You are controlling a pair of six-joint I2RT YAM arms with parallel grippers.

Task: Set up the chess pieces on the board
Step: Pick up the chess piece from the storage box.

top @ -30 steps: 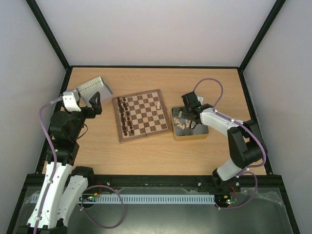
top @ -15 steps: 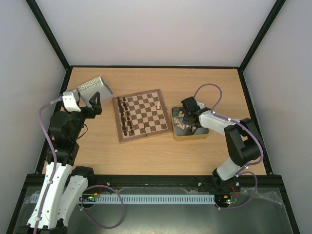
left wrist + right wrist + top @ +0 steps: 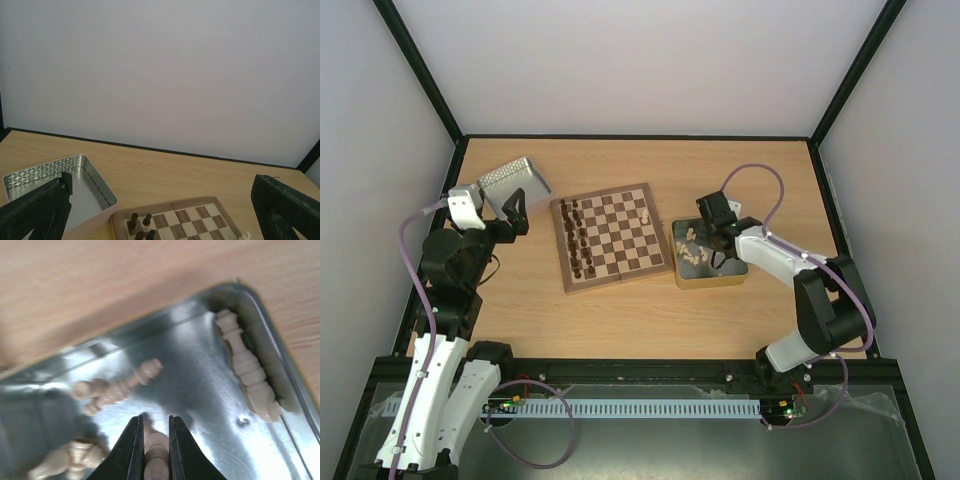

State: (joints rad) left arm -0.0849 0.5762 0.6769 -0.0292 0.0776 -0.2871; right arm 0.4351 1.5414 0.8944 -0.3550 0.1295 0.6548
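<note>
Chess pieces (image 3: pixel 112 390) fill the right tin (image 3: pixel 210 390); right fingers (image 3: pixel 127 455), having dipped and risen, now clench one cream piece (image 3: pixel 157 450), ready for the board (image 3: pixel 620 235). Left fingers (image 3: pixel 35 212) hang released.

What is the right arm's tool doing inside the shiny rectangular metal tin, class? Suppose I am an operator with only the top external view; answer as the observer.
Observer: In the right wrist view the right tool is closed on a small cream wooden chess piece inside the shiny rectangular metal tin.
Operator: Is anything lying beside it?
Observer: A taller cream piece lies on its side along the tin's wall.
Operator: And the left tool?
Observer: The left wrist view shows the left tool open, holding nothing.
</note>
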